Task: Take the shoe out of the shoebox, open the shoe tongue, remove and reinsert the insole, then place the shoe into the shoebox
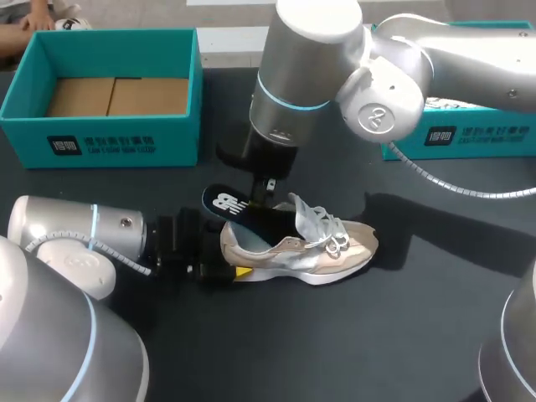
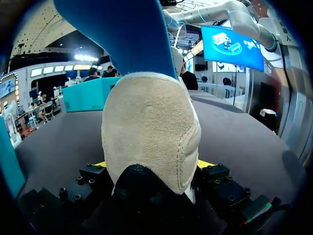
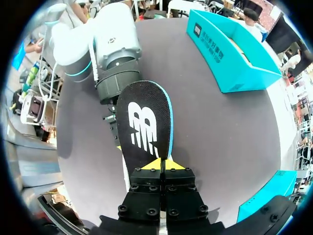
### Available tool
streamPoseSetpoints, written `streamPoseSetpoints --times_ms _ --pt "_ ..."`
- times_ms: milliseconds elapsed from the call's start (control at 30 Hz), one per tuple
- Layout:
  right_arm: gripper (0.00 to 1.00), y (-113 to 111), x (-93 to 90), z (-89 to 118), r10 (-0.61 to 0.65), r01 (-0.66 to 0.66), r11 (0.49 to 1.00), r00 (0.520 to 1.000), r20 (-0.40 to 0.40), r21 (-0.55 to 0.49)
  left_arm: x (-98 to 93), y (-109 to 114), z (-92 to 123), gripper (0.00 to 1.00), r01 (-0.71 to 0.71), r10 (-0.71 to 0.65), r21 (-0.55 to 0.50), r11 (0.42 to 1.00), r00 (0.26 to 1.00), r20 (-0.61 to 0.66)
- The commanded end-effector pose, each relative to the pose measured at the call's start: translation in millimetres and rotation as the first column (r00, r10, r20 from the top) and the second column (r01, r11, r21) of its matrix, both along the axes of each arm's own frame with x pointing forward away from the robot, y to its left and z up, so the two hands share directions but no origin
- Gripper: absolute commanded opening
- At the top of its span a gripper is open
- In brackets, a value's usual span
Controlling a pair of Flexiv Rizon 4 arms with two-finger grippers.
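The shoe (image 1: pixel 310 247) stands on its sole on the tabletop (image 1: pixel 402 335). Its suede heel is clamped between the left jaws, with a yellow tip showing on each side of it in the left wrist view. The right jaws are closed flat on the insole (image 3: pixel 144 122), which runs out ahead of them toward the left arm. Its other end is tucked in the shoe's mouth beside the loose laces.

The insole is probably thin, light foam. It should bend easily and could fold or slip if pulled at an angle, so an edge pinch close to the shoe looks the safer hold. The shoe is light but soft in the upper. The padded heel counter is likely its firmest part and a sensible place to hold it.

The shoebox (image 1: pixel 117 142) stands open well beyond the left jaws, holding only a cardboard liner (image 1: pixel 117 96). A second teal box (image 1: pixel 469 138) sits behind the right arm with something pale in it that I cannot make out.
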State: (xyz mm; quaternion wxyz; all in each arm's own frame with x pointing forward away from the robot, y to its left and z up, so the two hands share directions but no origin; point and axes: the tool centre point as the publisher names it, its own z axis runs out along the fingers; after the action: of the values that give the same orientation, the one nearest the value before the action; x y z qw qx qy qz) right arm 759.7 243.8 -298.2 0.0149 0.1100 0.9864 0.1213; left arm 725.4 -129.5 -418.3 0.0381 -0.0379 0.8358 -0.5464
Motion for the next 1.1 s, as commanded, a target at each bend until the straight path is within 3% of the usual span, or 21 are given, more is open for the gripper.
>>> streamPoseSetpoints --times_ms 33,67,167,267,300,367,533,667,1100 --pt "0.83 -3 -0.3 3 -0.006 0.008 0.999 0.999 -0.049 0.048 -1.0 -1 -3 0.00 -0.002 0.002 0.000 1.000 1.000 0.001" --pt "1.00 -5 -1.1 5 -0.007 0.010 0.999 0.999 -0.051 0.052 -1.0 -1 -3 0.00 -0.002 0.002 0.000 1.000 1.000 0.001" --pt "1.00 -15 -4.0 16 0.014 -0.001 0.992 0.995 -0.103 0.127 -1.0 -1 -3 0.00 -0.002 0.002 0.000 1.000 1.000 0.001" --pt "1.00 -19 -5.4 25 0.096 -0.039 0.971 0.967 -0.235 0.237 -1.0 -1 -3 0.00 -0.002 0.002 0.000 1.000 1.000 0.001" --pt "1.00 -19 -6.7 27 0.152 -0.069 0.962 0.937 -0.313 0.263 -1.0 -1 -3 0.00 -0.002 0.002 0.000 1.000 1.000 0.001" --pt "1.00 -18 -6.8 31 0.190 -0.072 0.942 0.920 -0.344 0.327 -1.0 -1 -3 0.00 -0.002 0.002 0.000 1.000 1.000 0.001" --pt "1.00 -16 -6.2 27 0.255 -0.093 0.929 0.863 -0.437 0.359 -1.0 -1 -3 0.00 -0.002 0.002 0.000 1.000 1.000 0.001" --pt "1.00 -7 -9.0 20 0.313 -0.149 0.923 0.826 -0.469 0.355 -1.0 -1 -3 0.00 -0.002 0.002 0.000 1.000 1.000 0.001" --pt "1.00 11 -10.3 0 0.379 -0.168 0.892 0.785 -0.491 0.419 -1.0 -1 -3 0.00 -0.002 0.002 0.000 1.000 1.000 0.001"
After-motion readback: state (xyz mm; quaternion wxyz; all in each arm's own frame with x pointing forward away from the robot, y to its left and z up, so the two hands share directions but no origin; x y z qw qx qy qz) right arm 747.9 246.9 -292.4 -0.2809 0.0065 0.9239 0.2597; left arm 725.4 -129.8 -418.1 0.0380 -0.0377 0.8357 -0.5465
